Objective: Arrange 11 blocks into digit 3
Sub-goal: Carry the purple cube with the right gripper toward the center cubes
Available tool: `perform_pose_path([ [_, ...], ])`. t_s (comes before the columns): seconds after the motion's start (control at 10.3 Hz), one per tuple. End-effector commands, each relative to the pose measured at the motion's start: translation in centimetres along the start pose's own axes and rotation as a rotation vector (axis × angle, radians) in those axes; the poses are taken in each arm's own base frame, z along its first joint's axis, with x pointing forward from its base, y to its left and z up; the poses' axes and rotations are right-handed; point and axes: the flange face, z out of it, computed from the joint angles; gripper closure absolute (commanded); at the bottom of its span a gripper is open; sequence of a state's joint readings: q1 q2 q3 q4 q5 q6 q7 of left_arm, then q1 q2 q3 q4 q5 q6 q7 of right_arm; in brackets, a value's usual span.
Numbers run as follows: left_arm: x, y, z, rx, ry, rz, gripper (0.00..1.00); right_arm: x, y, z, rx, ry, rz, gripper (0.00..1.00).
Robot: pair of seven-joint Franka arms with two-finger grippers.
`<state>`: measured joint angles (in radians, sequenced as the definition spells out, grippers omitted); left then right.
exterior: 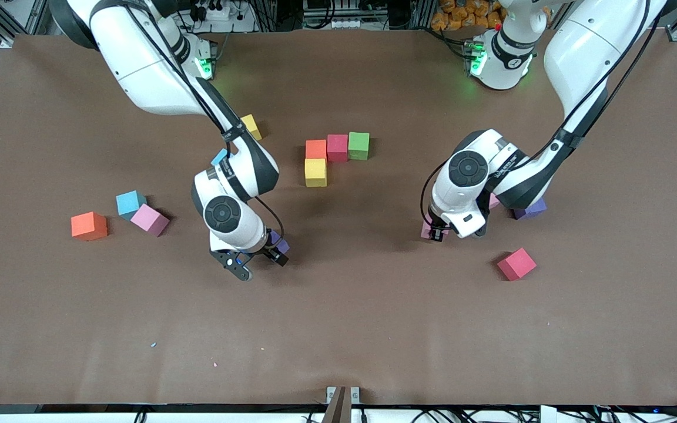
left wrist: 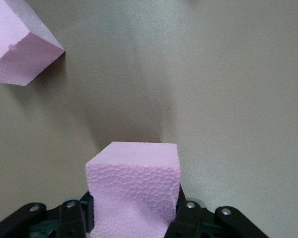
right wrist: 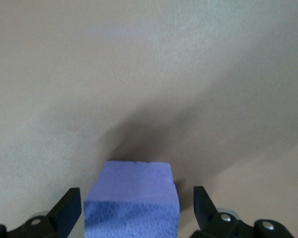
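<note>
The counter (exterior: 338, 329) is plain matte brown. On it sit an orange block (exterior: 315, 149), a red block (exterior: 337, 147), a green block (exterior: 358, 145) and a yellow block (exterior: 315, 172) — elsewhere a light blue block (exterior: 130, 202) and another red block (exterior: 516, 264). The pink block (left wrist: 134, 191) and the purple block (right wrist: 131, 198) each show a fine scale-like embossed pattern on one face — the arms are white with black joints.

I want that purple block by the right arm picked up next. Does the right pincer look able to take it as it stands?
Probably yes. The right pincer is open, with a finger on each side of the purple block and nothing between them. Closing should grip it.
</note>
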<state>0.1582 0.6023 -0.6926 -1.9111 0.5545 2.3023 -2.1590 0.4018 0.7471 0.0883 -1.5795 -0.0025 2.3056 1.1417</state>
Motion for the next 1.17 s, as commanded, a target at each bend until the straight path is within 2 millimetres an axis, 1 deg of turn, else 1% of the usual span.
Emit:
perform_pose_path([
  [0.0, 0.2, 0.2, -0.2, -0.009, 0.021, 0.020, 1.00, -0.3, 0.0, 0.1, 0.002, 0.006, 0.016, 0.07],
  [0.1, 0.3, 0.2, -0.2, -0.009, 0.021, 0.019, 1.00, -0.4, -0.1, 0.1, 0.002, 0.006, 0.013, 0.12],
  [0.19, 0.4, 0.3, -0.2, -0.008, 0.020, 0.016, 1.00, -0.5, -0.1, 0.2, 0.002, 0.006, 0.007, 0.23],
  [0.39, 0.5, 0.3, -0.2, -0.008, 0.020, 0.010, 1.00, -0.4, -0.1, 0.0, 0.000, 0.006, -0.002, 0.56],
  [0.49, 0.5, 0.2, -0.1, -0.007, 0.020, 0.009, 1.00, -0.3, -0.2, -0.2, 0.002, 0.009, -0.010, 0.69],
  [0.58, 0.6, 0.3, -0.2, -0.008, 0.021, 0.007, 1.00, -0.6, -0.4, -0.6, 0.009, 0.012, -0.024, 0.77],
  [0.68, 0.5, 0.2, -0.2, -0.008, 0.021, 0.007, 1.00, -1.3, -0.9, -0.9, 0.013, 0.013, -0.059, 0.80],
  [0.78, 0.5, 0.3, -0.3, -0.010, 0.021, 0.007, 1.00, -2.0, -1.4, -1.5, 0.021, 0.016, -0.097, 0.81],
  [0.87, 0.4, 0.3, -0.3, -0.010, 0.020, 0.008, 1.00, -3.0, -2.0, -2.1, 0.029, 0.019, -0.135, 0.81],
  [0.97, 0.3, 0.2, -0.3, -0.009, 0.020, 0.009, 1.00, -4.6, -2.9, -2.7, 0.037, 0.026, -0.177, 0.81],
  [1.07, 0.3, 0.3, -0.3, -0.010, 0.020, 0.008, 1.00, -5.5, -3.6, -3.5, 0.035, 0.033, -0.212, 0.83],
])
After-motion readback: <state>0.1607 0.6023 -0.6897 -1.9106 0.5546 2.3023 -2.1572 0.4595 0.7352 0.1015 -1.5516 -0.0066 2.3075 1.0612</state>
